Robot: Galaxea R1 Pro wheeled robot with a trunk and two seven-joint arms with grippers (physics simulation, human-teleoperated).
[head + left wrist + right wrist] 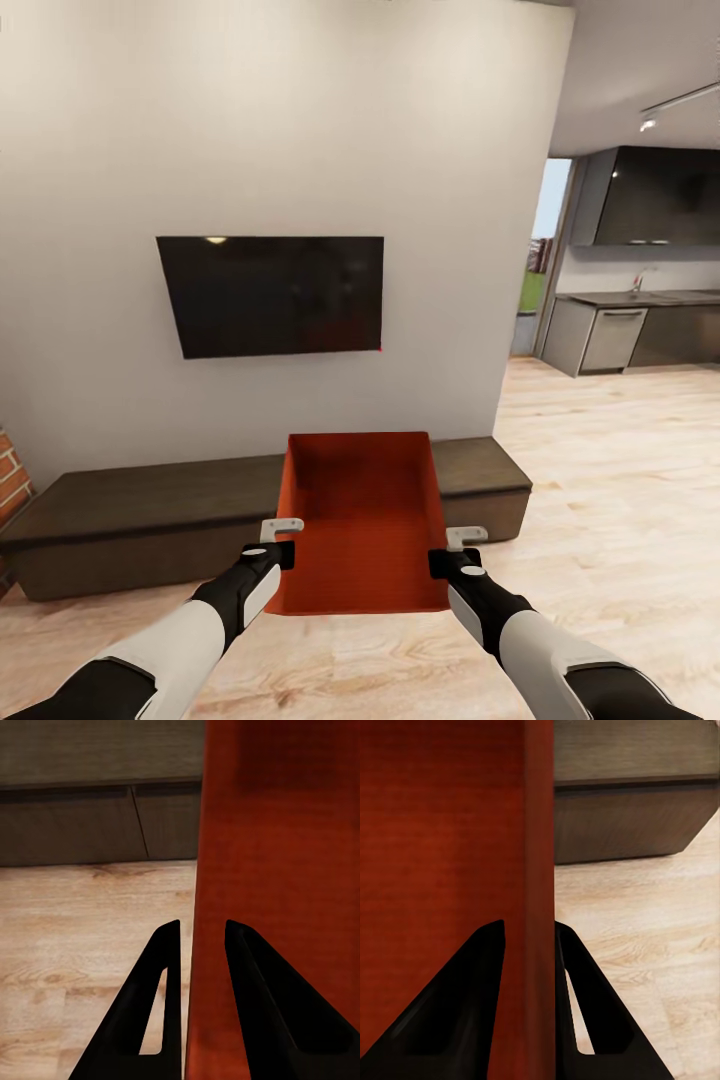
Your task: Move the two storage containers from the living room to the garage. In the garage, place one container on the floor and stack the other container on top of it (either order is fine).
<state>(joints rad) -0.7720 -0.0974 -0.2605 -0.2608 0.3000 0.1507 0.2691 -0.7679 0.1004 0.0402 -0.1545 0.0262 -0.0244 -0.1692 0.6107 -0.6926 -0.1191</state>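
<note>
I hold one orange-red storage container up in front of me in the living room, above the light wood plank floor. My left gripper is shut on its left wall, and the left wrist view shows the thin red wall pinched between the black fingers. My right gripper is shut on the right wall, one finger inside and one outside. The bin is open-topped and looks empty.
A long low dark-wood cabinet runs along the white wall under a black TV. Red brick shows at the far left. To the right, the plank floor opens toward a kitchen with grey cabinets.
</note>
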